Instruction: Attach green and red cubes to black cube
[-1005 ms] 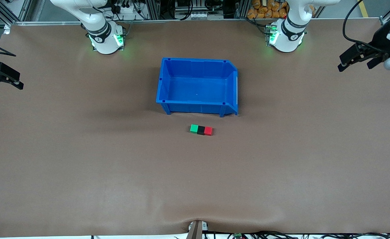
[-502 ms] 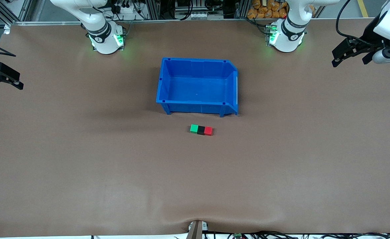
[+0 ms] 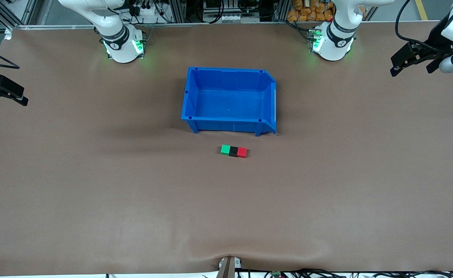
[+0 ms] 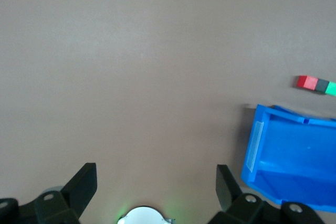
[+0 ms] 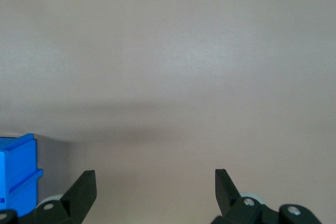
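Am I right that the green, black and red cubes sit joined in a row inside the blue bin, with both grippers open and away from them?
Not quite: the front view shows the green cube, black cube and red cube joined on the table, nearer the camera than the blue bin. The left gripper and right gripper are open and away.

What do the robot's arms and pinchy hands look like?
Both arms are smooth white with black bands and glowing green lights at their bases. The left gripper and the right gripper are black two-finger claws, both open. A black cable loops by the left one.
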{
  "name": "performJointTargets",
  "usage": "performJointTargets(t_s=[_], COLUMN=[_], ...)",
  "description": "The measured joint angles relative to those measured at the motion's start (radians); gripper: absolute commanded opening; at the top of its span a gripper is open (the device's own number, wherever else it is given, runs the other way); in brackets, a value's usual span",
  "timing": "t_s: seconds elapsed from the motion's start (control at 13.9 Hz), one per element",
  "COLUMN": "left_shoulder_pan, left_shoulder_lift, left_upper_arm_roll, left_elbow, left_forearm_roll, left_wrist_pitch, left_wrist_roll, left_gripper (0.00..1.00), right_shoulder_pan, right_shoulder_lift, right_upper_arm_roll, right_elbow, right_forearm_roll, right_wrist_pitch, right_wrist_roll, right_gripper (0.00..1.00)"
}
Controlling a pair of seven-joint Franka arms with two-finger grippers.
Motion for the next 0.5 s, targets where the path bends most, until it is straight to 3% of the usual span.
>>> performJointTargets(t_s=[0.5], left_shoulder_pan=[0.004], left_shoulder_lift=[0.035], left_upper_arm_roll=[-0.002], left_elbow=[0.024], left_forearm_roll=[0.026], left_wrist_pitch=[-0.035], left_wrist_roll=[0.041], left_gripper=[1.0], right_shoulder_pan=[0.0], right_shoulder_lift=[0.0], right_upper_arm_roll=[0.0], right_elbow=[0.0], right_forearm_roll=[0.0], right_wrist_pitch=[0.0], right_wrist_roll=[0.006], right_gripper=[1.0])
